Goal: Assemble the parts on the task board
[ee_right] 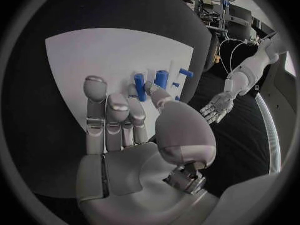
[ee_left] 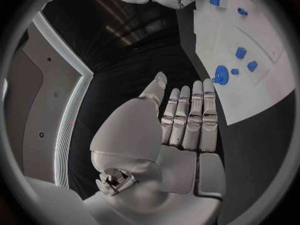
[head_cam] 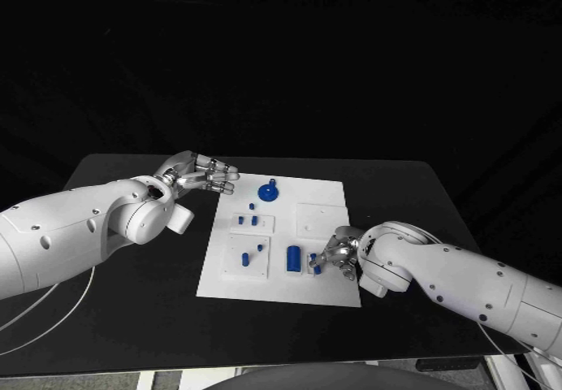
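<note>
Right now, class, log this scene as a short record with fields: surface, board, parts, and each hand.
Surface: black table
Board: white task board, mid-table
Parts: blue parts on the board, among them a round piece and a cylinder
Left hand: open, beside the board's far left corner
Right hand: at the board's near right edge, by the cylinder; grip unclear

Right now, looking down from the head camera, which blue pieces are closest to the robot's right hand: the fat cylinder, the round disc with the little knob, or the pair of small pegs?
1. Fat cylinder, just beside the right hand.
2. Pair of small pegs, mid-board.
3. Round disc, at the far edge, near the left hand.
</note>
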